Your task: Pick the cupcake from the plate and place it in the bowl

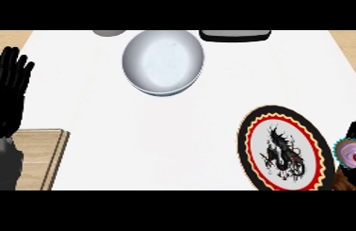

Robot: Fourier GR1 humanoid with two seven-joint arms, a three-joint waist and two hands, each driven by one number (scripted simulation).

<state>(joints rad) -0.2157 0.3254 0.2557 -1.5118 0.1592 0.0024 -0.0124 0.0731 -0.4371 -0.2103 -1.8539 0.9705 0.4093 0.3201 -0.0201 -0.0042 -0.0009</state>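
At the far right edge of the frame, the cupcake [348,152], pink-topped in a teal wrapper, sits just off the rim of the plate [252,131], with a sliver of the black right hand [350,131] showing directly above it; so little of that hand is in view that whether it grasps the cupcake cannot be told. The plate, black-rimmed with a red and yellow scalloped border and a dark dragon figure on its white centre, lies at the lower right of the white counter [139,131]. Near the upper middle of the frame, well apart from the plate, stands the white bowl [164,61], holding nothing. Along the left edge, the left hand [14,91] rests with its fingers straight and pointing up, released and holding nothing, its grey forearm running down to the lower left corner. A wooden board [40,154] lies at the lower left beside that forearm. At the top edge, a grey round object [109,33] and a dark tray-like object [235,35] are partly cut off.
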